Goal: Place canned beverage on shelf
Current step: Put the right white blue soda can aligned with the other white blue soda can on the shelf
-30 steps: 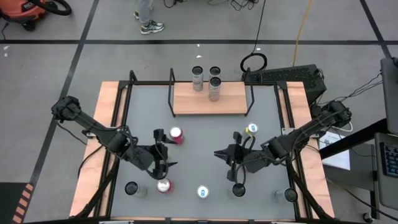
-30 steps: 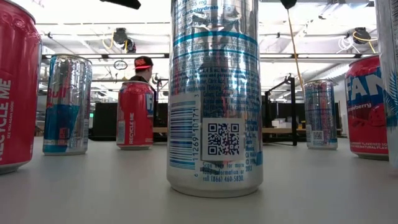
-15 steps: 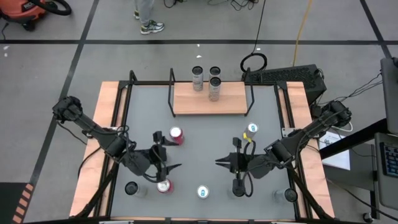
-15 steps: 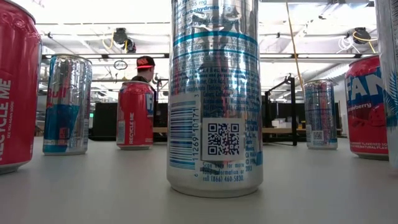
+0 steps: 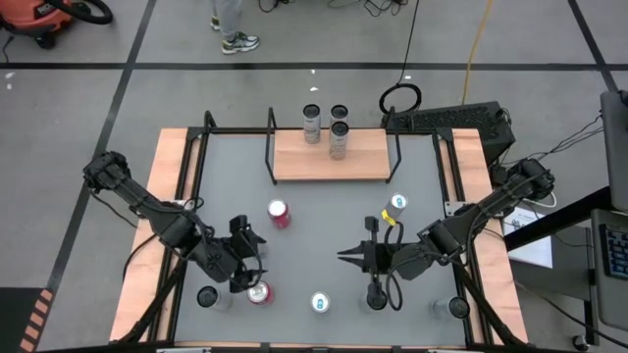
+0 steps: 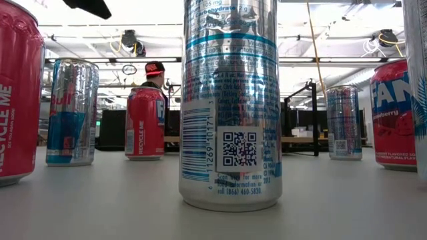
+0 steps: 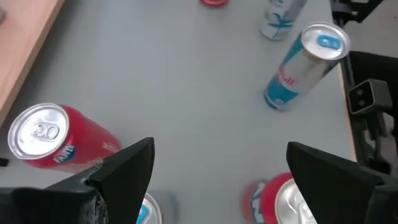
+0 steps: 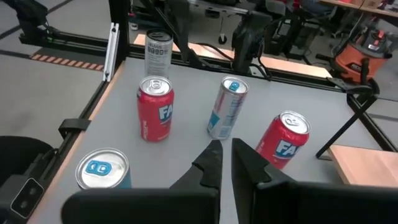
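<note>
Open left claw poised over the near red can.
It was best centred before closing; the right claw was shut, empty; the shelf lay far.

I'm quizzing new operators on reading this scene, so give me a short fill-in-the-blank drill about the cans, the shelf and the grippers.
1. The number of cans standing on the shelf is ____.
2. The left gripper, over the table near a red can, has its fingers ____.
3. The right gripper holds nothing and its fingers are ____.
4. In the low view, the nearest can shows a square ____ code.

Missing words: three; open; shut; QR
</note>
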`<state>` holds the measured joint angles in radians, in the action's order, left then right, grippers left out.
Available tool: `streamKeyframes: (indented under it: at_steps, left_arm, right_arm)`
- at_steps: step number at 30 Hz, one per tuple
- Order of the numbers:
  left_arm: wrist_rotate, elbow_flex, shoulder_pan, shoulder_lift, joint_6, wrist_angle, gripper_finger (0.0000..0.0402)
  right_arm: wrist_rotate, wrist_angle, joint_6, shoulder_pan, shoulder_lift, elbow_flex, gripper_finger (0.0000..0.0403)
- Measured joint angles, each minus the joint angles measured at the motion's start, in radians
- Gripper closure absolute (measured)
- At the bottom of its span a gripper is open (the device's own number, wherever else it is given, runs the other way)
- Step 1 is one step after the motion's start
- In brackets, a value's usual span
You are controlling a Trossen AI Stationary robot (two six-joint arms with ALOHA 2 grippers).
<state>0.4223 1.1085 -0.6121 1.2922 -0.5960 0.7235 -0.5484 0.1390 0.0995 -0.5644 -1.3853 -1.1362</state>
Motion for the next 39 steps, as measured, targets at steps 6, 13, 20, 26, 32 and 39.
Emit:
streamKeyframes:
  at_steps: [6, 13, 20, 26, 32, 39]
  left_arm:
    - [0.024, 0.006, 0.001, 0.000, 0.025, -0.004, 0.0036]
    - [0.144, 0.006, 0.001, 0.000, 0.109, -0.072, 0.0036]
    - [0.291, -0.029, 0.007, -0.001, 0.288, -0.248, 0.0036]
    - [0.297, -0.029, 0.026, -0.001, 0.376, -0.351, 0.0036]
    - [0.293, -0.029, 0.026, -0.001, 0.375, -0.385, 0.0036]
    - [0.321, -0.029, 0.027, 0.005, 0.376, -0.438, 0.0036]
  right_arm:
    - [0.001, 0.002, -0.006, 0.000, 0.000, 0.000, 0.0403]
    - [0.235, 0.125, 0.125, 0.003, 0.016, -0.041, 0.0403]
    - [0.317, 0.490, 0.363, -0.027, -0.003, -0.266, 0.0403]
    - [0.346, 0.719, 0.558, -0.065, -0.004, -0.385, 0.0403]
    - [0.488, 0.943, 0.848, -0.086, -0.005, -0.403, 0.0403]
    - [0.668, 1.049, 1.086, -0.157, -0.005, -0.404, 0.0403]
